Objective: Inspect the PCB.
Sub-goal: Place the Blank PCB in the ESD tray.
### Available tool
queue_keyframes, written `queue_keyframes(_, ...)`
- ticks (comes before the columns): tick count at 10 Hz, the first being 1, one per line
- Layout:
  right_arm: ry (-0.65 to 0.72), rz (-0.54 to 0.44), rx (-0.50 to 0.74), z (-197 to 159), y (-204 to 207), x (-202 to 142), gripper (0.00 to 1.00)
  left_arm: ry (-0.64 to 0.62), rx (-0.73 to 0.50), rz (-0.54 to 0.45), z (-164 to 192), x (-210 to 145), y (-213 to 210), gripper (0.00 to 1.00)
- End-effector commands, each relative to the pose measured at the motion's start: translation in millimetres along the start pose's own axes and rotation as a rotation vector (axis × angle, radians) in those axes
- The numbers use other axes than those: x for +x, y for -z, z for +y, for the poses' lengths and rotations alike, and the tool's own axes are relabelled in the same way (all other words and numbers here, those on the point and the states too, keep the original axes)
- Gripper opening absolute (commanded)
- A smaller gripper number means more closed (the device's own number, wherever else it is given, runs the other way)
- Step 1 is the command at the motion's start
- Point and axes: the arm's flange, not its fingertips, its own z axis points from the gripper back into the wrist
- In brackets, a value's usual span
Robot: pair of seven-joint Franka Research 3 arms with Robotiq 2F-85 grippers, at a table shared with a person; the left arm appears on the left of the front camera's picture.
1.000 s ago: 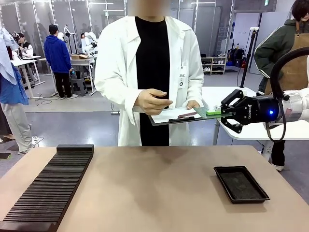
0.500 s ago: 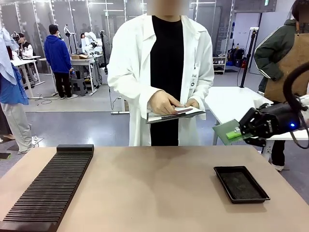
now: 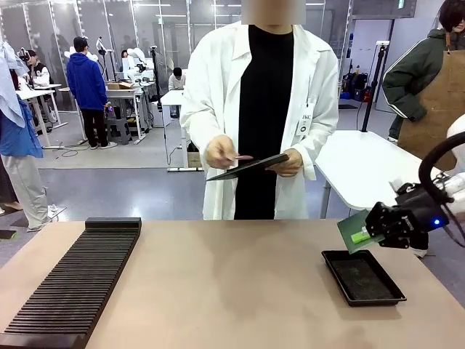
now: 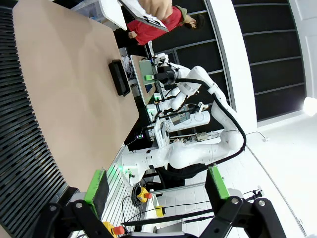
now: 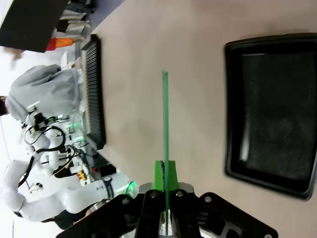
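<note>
My right gripper (image 3: 368, 234) is shut on the PCB (image 3: 352, 230), a thin green board held tilted in the air just above the far left corner of the black tray (image 3: 363, 277). The right wrist view shows the PCB (image 5: 165, 114) edge-on as a thin green line, pinched between the green pads of my right gripper (image 5: 164, 173), with the tray (image 5: 271, 111) beside it. In the left wrist view my left gripper (image 4: 156, 184) stands open with nothing between its fingers (image 4: 97, 185), above the near left end of the table.
A long black slotted rack (image 3: 73, 283) lies along the table's left side. A person in a white coat stands at the far side holding a dark clipboard (image 3: 247, 166) in one hand and a pen in the other. The brown table (image 3: 232, 291) lies bare between rack and tray.
My right gripper has carried the PCB down and away from the person's clipboard to just above the tray. The person has drawn the clipboard back and shifted right.
</note>
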Motion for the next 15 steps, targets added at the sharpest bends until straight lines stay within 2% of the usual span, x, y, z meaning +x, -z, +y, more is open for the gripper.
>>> queue_keyframes(1, -0.011, 0.025, -0.007, -16, 13, 20, 0.03, -0.015, -0.002, 0.019, -4, 2, -4, 1.0)
queue_keyframes(4, 0.007, 0.05, -0.08, -34, 30, 36, 0.03, -0.015, -0.002, 0.019, -4, 2, -4, 1.0)
queue_keyframes(5, 0.023, 0.026, -0.097, -39, 31, 40, 0.03, -0.015, -0.002, 0.019, -4, 2, -4, 1.0)
queue_keyframes(8, 0.03, 0.047, -0.112, -49, 40, 48, 0.03, -0.015, -0.002, 0.019, -4, 2, -4, 1.0)
queue_keyframes(10, 0.048, 0.055, -0.161, -57, 51, 50, 0.03, -0.015, -0.002, 0.019, -4, 2, -4, 1.0)
queue_keyframes(13, 0.071, 0.091, -0.169, -59, 54, 47, 0.03, -0.015, -0.002, 0.019, -4, 2, -4, 1.0)
queue_keyframes(14, 0.072, 0.084, -0.185, -58, 55, 46, 0.12, -0.015, -0.002, 0.019, -4, 2, -4, 1.0)
queue_keyframes(15, 0.067, 0.073, -0.207, -55, 56, 45, 0.3, -0.015, -0.002, 0.019, -4, 2, -4, 1.0)
